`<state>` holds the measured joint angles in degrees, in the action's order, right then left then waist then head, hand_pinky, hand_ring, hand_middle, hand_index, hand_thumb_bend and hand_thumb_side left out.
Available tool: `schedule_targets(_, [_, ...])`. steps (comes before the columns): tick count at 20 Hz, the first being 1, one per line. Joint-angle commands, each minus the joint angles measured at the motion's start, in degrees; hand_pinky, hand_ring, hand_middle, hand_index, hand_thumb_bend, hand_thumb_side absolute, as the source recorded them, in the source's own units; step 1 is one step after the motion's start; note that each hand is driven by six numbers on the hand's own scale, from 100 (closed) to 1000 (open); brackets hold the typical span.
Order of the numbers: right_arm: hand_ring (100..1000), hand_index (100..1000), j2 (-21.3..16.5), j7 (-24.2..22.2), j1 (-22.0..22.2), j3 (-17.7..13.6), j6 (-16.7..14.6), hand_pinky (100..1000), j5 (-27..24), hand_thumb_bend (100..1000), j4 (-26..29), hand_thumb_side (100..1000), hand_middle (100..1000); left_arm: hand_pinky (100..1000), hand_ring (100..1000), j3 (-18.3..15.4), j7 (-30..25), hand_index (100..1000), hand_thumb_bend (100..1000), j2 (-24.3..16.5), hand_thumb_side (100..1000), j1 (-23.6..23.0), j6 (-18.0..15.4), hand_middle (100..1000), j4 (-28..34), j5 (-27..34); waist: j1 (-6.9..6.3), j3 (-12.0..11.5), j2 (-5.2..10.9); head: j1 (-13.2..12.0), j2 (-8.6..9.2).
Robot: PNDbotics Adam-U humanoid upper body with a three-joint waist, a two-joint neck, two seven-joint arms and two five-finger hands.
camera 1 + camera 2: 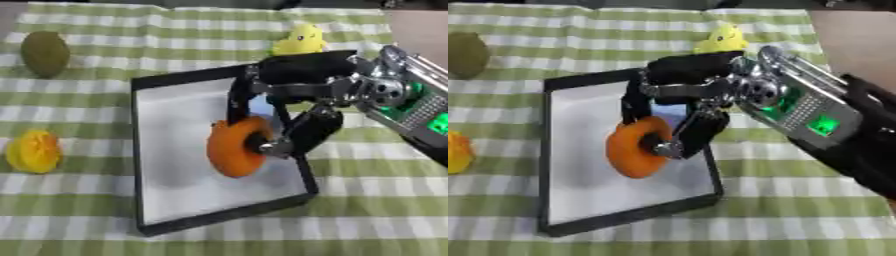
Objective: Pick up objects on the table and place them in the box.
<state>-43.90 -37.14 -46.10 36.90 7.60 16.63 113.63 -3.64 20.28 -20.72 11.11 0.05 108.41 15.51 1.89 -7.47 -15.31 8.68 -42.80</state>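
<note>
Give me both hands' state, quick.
Right hand: fingers shut on the orange fruit, over the box.
Left hand: not in view.

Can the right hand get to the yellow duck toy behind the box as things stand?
Probably not yet. The right robot hand is curled round the orange fruit over the box. The yellow duck toy sits just beyond the hand on open cloth, so the way looks free once the fruit is released.

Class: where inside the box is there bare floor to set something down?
The box floor is bare along its left wall and near edge. Its right side is crowded: the right hand holds an orange fruit over it.
</note>
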Motion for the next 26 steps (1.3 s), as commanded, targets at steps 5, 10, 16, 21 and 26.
schedule_targets(5, [751,778,0.8,-2.5,-0.1,-0.2,-0.8,809,3.3,233,1.0,100,654,845,855,0.0,-0.1,795,138,-1.1,764,0.5,0.1,808,0.8,0.2,-0.47,-0.1,1.17,0.2,0.15])
schedule_targets(10, [858,863,0.3,-2.6,-0.5,-0.9,-2.1,869,4.1,304,1.0,230,800,844,855,0.1,-0.2,795,138,-1.2,764,0.4,0.1,808,0.8,0.2,-0.49,0.1,1.28,0.1,0.10])
schedule_targets(16, [869,872,-0.8,-1.7,-0.8,-1.9,-2.7,876,4.1,314,1.0,259,822,844,855,0.1,-0.2,795,138,-1.2,764,0.2,0.1,808,0.8,0.2,-0.50,0.3,1.37,0.1,0.05])
schedule_targets(21, [848,861,-2.4,-0.3,-1.2,-4.0,-2.2,868,3.0,245,1.0,222,796,843,856,0.0,-0.2,795,137,-1.3,764,0.0,0.1,809,0.7,0.2,-0.60,0.8,1.50,-0.3,-0.15])
schedule_targets(26, [839,851,-5.6,3.7,-0.5,-10.5,0.4,866,1.7,249,1.0,179,780,843,856,-0.5,0.3,795,135,-1.4,763,-0.4,0.0,809,0.7,0.0,-0.83,1.7,1.41,-1.2,-0.03])
